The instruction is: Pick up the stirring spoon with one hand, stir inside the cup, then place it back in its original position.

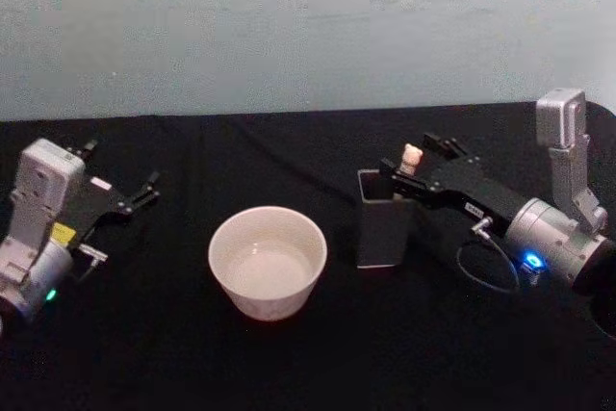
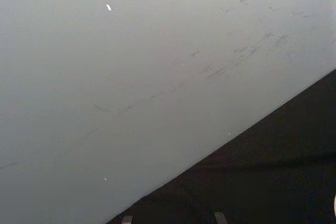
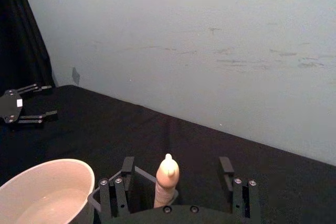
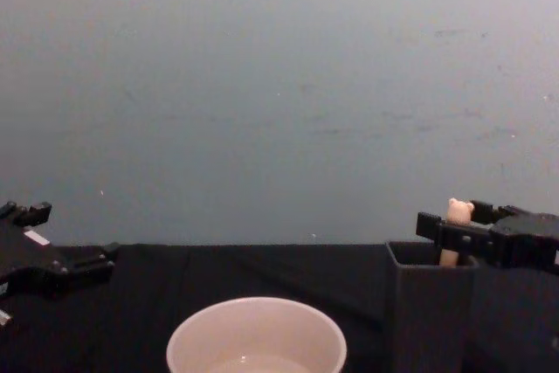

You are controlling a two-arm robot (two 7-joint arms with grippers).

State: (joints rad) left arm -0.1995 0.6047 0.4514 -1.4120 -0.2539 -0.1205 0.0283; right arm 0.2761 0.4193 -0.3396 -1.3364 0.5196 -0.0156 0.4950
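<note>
The stirring spoon (image 1: 412, 157) stands upright in the dark grey square holder (image 1: 382, 228), its original position, with the beige bear-head handle (image 4: 459, 210) sticking out above the rim. My right gripper (image 1: 412, 155) is open around that handle. In the right wrist view the handle (image 3: 167, 178) stands between the two fingers (image 3: 127, 165), with a gap on each side. The cream-white cup (image 1: 268, 262) sits just left of the holder, with a little clear liquid in it. My left gripper (image 1: 142, 190) rests open at the table's far left.
A black cloth (image 1: 192, 363) covers the table up to a pale grey-blue wall (image 1: 308, 26) behind. A cable loop (image 1: 481, 276) hangs from my right wrist, just right of the holder.
</note>
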